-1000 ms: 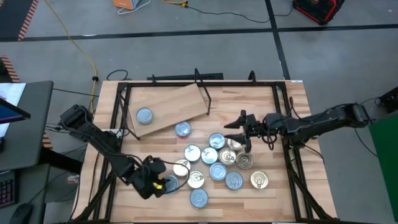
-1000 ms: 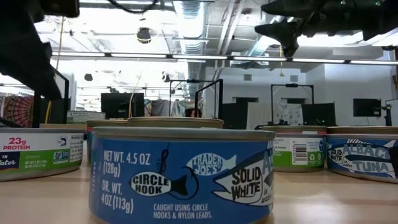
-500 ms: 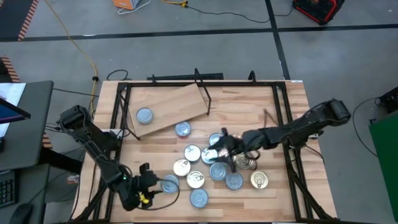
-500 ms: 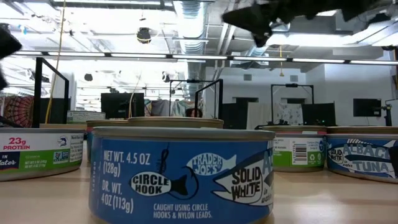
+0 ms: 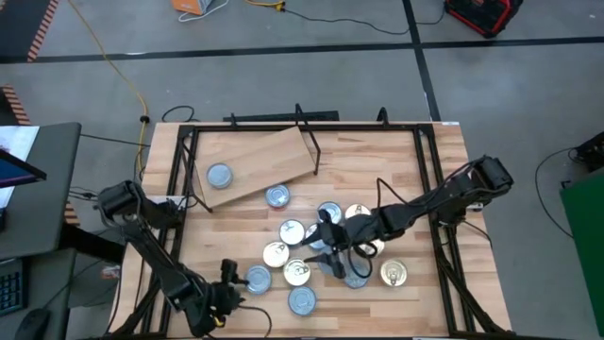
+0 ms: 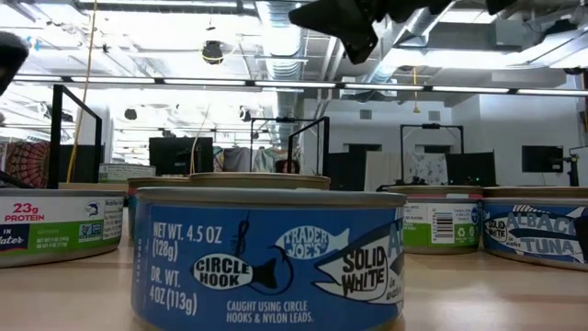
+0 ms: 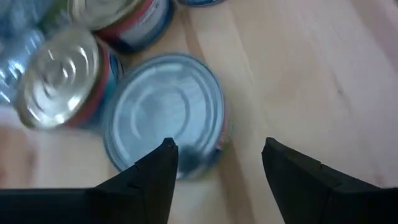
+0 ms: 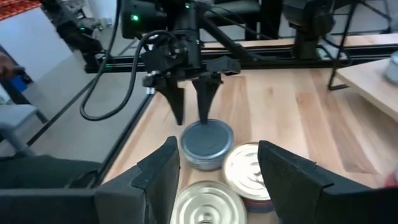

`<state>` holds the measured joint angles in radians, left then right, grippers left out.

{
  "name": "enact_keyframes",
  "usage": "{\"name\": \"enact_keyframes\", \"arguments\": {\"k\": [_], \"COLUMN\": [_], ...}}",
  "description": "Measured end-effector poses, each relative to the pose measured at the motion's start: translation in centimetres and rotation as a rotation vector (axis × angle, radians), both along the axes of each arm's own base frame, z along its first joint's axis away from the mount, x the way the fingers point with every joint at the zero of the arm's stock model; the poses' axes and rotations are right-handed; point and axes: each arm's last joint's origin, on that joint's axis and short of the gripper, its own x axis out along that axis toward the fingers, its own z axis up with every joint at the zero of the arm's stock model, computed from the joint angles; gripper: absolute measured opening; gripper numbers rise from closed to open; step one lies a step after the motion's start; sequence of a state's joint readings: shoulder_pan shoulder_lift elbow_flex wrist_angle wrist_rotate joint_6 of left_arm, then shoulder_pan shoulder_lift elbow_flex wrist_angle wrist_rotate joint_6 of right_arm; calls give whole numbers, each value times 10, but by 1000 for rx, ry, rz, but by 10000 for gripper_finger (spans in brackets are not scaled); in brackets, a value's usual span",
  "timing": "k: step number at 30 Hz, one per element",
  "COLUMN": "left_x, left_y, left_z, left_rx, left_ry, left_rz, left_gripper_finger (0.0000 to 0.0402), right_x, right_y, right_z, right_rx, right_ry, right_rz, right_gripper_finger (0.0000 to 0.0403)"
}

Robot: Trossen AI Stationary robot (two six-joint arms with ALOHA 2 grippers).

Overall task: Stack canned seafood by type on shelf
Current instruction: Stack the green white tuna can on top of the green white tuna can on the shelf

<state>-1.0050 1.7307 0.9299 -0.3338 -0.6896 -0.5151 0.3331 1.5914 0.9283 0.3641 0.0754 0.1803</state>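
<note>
Several flat round tins of canned seafood (image 5: 297, 272) stand on their bases in a cluster at mid-table. One silver-lidded tin (image 5: 219, 175) sits on the plywood shelf (image 5: 260, 156) at the far left. Another (image 5: 276, 195) is by the shelf's near edge. My left gripper (image 5: 238, 280) is open near the front left. Its fingers point down over a silver-lidded tin (image 7: 165, 112), also seen in the right wrist view (image 8: 207, 140); I cannot tell whether they touch it. My right gripper (image 8: 217, 155) hangs open above gold-lidded tins (image 8: 252, 168) in the cluster.
A black metal frame (image 5: 184, 170) runs round the tabletop, and a thin black rod (image 5: 310, 142) stands at the shelf's right edge. A blue-labelled tin (image 6: 266, 253) fills the low view. Bare wood lies at the far right of the table (image 5: 396, 161).
My right gripper has swept toward the table's near edge and a little left, from the back of the cluster to above its middle. My left arm has swung toward the near edge and sunk, and its gripper has rolled about its own line. The tins have stayed put.
</note>
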Motion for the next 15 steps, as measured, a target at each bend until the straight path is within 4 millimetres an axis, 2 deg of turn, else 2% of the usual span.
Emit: {"name": "enact_keyframes", "arguments": {"k": [7, 15], "left_x": [9, 12], "left_y": [-13, -13], "left_z": [2, -4], "left_rx": [257, 321], "left_ry": [20, 52], "left_rz": [-154, -211], "left_gripper_finger": [174, 98], "right_x": [-3, -3], "right_y": [8, 9], "right_z": [0, 0], "right_rx": [4, 3], "right_ry": [6, 6], "right_rz": [23, 25], "right_gripper_finger": [244, 244]}}
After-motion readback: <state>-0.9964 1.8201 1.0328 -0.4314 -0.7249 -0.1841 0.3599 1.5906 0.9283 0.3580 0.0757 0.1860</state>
